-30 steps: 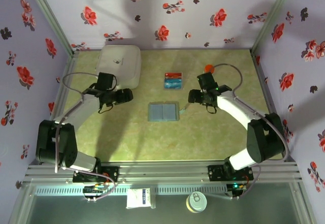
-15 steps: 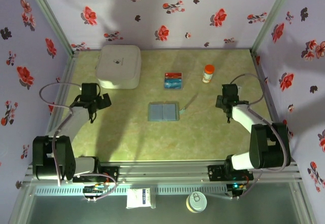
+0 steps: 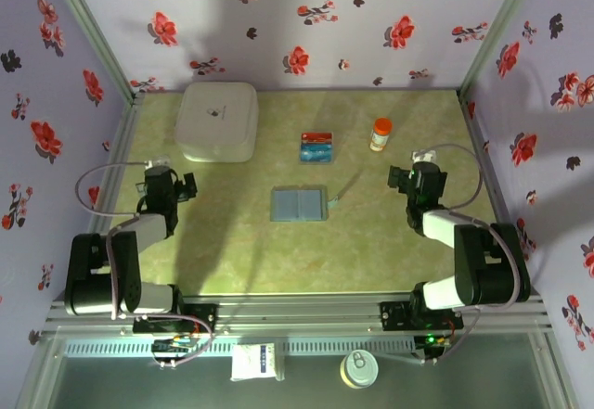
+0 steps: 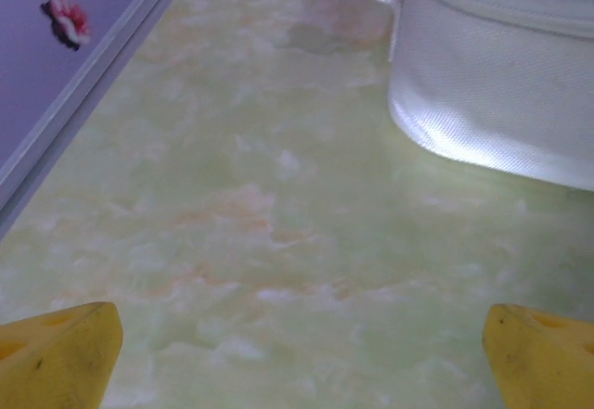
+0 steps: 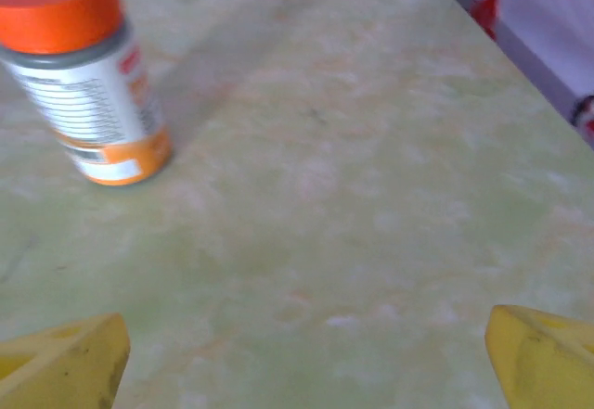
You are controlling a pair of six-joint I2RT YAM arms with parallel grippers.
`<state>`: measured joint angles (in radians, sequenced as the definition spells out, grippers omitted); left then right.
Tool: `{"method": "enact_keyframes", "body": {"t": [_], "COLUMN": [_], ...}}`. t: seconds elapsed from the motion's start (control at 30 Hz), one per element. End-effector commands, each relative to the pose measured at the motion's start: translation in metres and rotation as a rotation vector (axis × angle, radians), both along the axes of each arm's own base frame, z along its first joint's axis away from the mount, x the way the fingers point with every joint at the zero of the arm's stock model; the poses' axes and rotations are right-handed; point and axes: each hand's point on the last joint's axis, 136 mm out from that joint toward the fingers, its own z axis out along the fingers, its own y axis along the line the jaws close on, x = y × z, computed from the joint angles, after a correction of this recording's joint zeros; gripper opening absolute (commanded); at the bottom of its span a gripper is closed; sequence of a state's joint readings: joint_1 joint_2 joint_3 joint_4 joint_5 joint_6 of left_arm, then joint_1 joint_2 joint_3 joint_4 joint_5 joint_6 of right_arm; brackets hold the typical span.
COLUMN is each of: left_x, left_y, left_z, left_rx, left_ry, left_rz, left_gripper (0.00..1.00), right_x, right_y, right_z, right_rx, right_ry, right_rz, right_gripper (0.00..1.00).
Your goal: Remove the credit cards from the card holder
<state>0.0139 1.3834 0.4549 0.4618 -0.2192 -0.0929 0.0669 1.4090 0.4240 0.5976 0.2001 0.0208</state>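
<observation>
All done, seemingly: pulls left gripper (image 4: 302, 358) and right gripper (image 5: 306, 358) back from mid-table to the sides, fingers spread wide, holding nothing. Leaves credit cards (image 3: 316, 149) lying bare just beyond card holder (image 3: 298, 203), opened flat mid-table.

Place: robot test cell, a laboratory rig rather than a home. Evidence:
1. Walls (image 3: 306, 19): flat panels papered lilac with red flowers, boxing in three sides.
2. Corner posts (image 3: 93, 33): bare metal, slanting in at upper left and upper right of the frame.
3. Bench (image 3: 232, 261): green marbled sheet.
4. Slotted aluminium rail (image 3: 297, 314): along the lower edge, with my left arm base (image 3: 176, 314) and right arm base (image 3: 422, 314) bolted on and cables exposed.
</observation>
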Motion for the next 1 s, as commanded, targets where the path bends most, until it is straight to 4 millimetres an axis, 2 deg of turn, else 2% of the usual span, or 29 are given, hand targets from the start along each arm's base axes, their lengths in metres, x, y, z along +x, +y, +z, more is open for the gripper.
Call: {"method": "enact_keyframes", "body": {"t": [0.0,0.07,0.23,0.33,0.4,0.5,0.97], "left_x": [0.022,0.023,0.025,0.028,0.028,0.028,0.028], "left_y": [-0.013,-0.023,-0.025,-0.027,-0.029,-0.028,-0.030], "left_z": [0.031,0.031,0.018,0.008,0.008,0.007,0.008], "left_rx": [-0.015,-0.031,-0.037,-0.038,-0.041,-0.041,-0.008], "left_ry": [-0.156,-0.204,-0.204,-0.194,-0.191,-0.189,-0.185], "left_rz": [-0.108,-0.166,-0.178,-0.193,-0.199,-0.196,-0.202], "left_gripper": [1.00,1.00,1.00,1.00,1.00,1.00,1.00], "right_x": [0.009,0.011,0.015,0.015,0.015,0.017,0.018], "right_y": [0.020,0.012,0.002,0.001,0.001,-0.010,-0.011], "right_z": [0.013,0.010,-0.004,-0.006,-0.005,-0.006,-0.007], "right_rx": [0.035,0.047,0.079,0.085,0.084,0.081,0.078], "right_ry": [-0.114,-0.111,-0.123,-0.111,-0.113,-0.102,-0.095], "right_rz": [0.114,0.079,0.046,0.046,0.043,-0.027,-0.030], "right_gripper": [0.99,0.99,0.99,0.99,0.99,0.99,0.99]}}
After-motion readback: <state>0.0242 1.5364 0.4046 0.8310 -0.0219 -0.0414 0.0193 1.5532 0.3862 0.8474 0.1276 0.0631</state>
